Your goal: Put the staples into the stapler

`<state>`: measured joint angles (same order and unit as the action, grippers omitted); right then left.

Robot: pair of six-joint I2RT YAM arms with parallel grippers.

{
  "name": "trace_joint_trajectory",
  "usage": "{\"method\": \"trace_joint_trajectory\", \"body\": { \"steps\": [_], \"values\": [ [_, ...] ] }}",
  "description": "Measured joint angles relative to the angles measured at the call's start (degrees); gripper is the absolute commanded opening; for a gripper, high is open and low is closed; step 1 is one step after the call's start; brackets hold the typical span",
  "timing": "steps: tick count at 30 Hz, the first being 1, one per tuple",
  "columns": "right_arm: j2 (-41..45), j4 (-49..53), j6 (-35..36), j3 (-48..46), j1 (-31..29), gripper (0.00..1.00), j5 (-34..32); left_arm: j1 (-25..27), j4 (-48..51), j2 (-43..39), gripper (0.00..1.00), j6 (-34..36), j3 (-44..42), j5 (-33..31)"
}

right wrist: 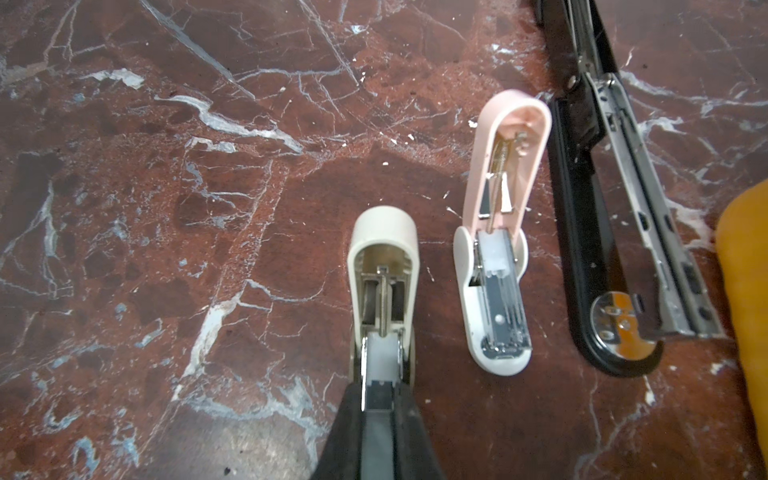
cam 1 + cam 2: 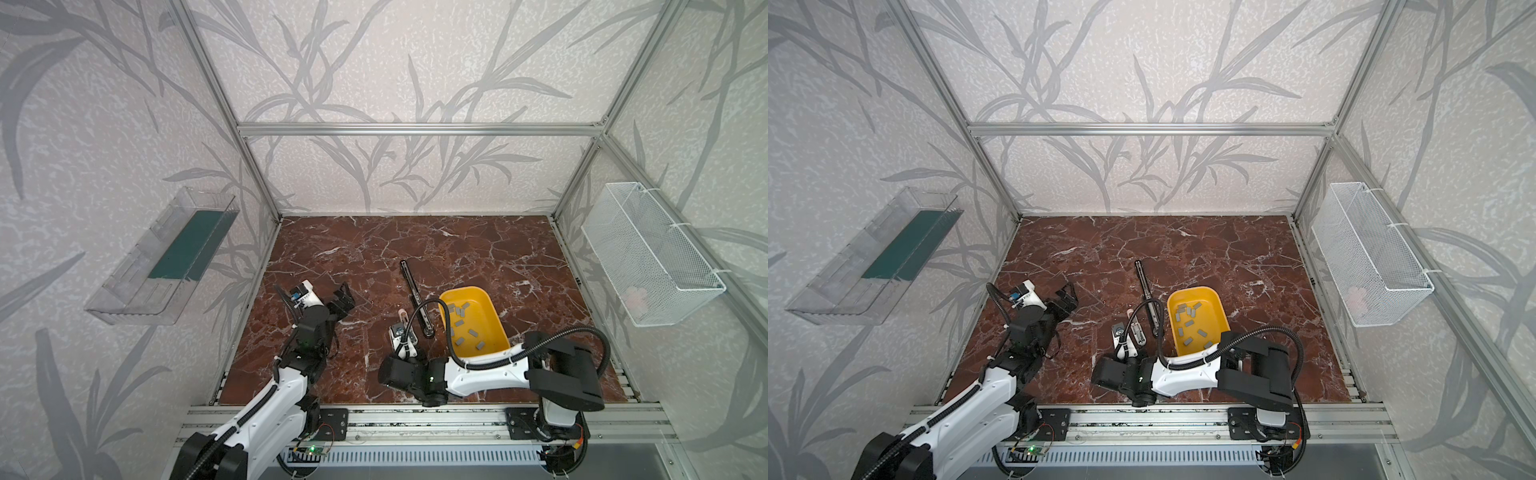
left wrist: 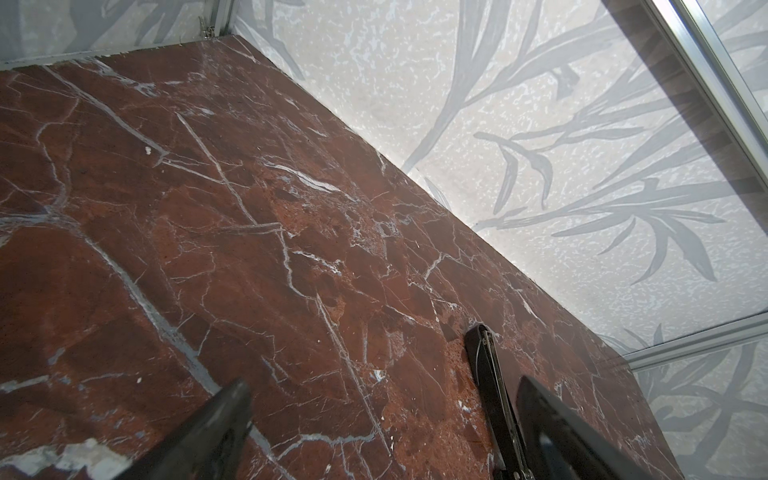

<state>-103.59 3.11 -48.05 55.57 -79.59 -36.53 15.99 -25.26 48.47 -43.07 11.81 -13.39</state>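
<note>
The right gripper [image 1: 379, 390] has its jaws narrow and pinches a flat grey strip [image 1: 376, 444] at the open metal channel of the cream stapler [image 1: 382, 257], whose lid is flipped back. Just beside it lies a pink stapler [image 1: 505, 174], also opened, and then a long black stapler [image 1: 582, 232]. About ten short grey staples [image 2: 460, 323] lie scattered in the yellow tray [image 2: 490, 316]. The left gripper [image 2: 343, 300] hangs wide open, well apart.
</note>
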Motion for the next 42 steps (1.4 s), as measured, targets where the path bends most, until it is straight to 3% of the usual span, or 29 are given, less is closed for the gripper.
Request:
{"method": "trace_joint_trajectory", "body": {
  "steps": [42],
  "values": [
    [-1.4,0.2,-0.1,0.9,2.0,0.0,2.7,0.0,0.0,-0.3,0.99,0.0,0.0,0.0]
  ]
}}
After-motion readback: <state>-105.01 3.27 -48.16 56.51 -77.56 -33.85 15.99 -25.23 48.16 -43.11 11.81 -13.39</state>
